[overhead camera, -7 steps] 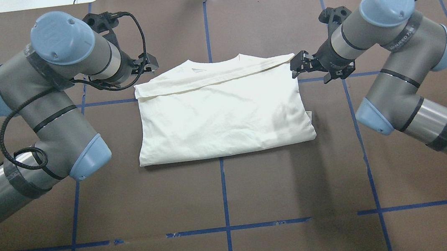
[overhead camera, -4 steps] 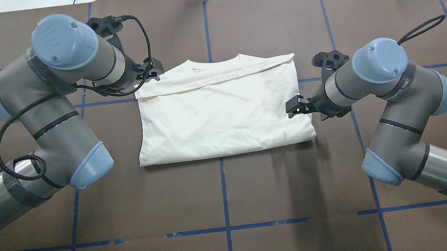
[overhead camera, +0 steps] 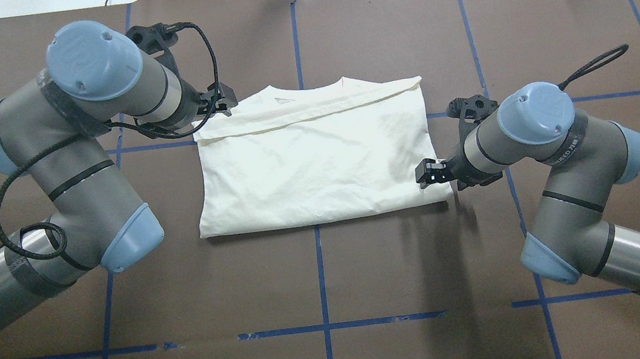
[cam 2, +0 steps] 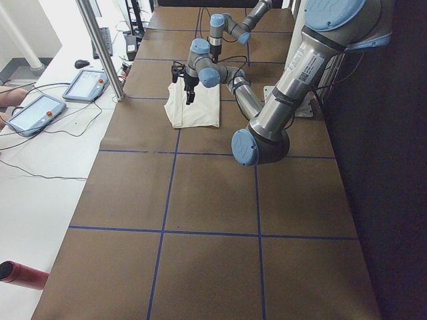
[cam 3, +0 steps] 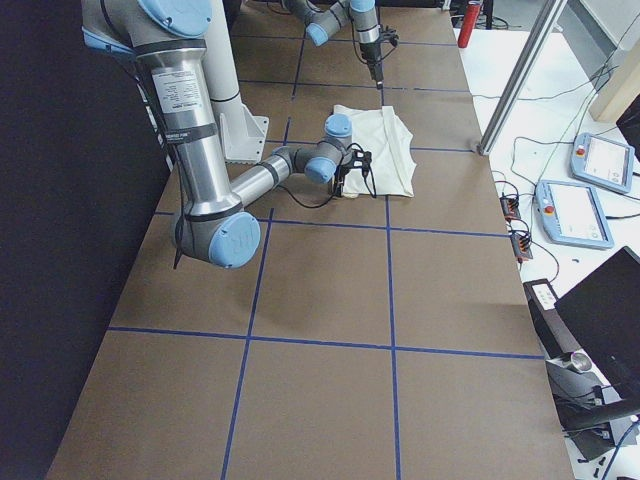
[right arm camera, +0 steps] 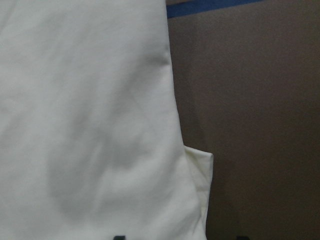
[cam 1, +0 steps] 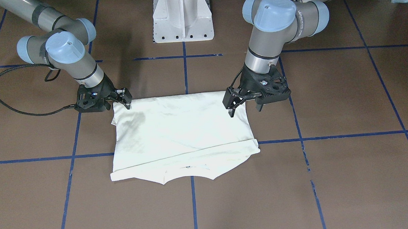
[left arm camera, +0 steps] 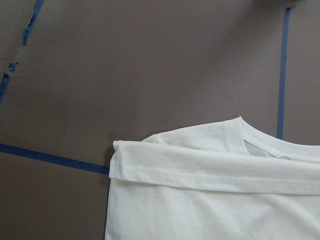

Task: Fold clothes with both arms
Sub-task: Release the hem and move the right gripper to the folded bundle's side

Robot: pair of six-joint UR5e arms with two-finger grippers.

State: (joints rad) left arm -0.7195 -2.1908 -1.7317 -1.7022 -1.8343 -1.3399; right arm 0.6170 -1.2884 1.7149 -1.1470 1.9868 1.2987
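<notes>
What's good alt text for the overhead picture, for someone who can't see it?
A cream-white shirt, folded into a rectangle with its neckline at the far edge, lies on a brown table marked with blue lines. The robot's left tool shows by the shirt's far left corner, the right tool at its near right corner.
</notes>
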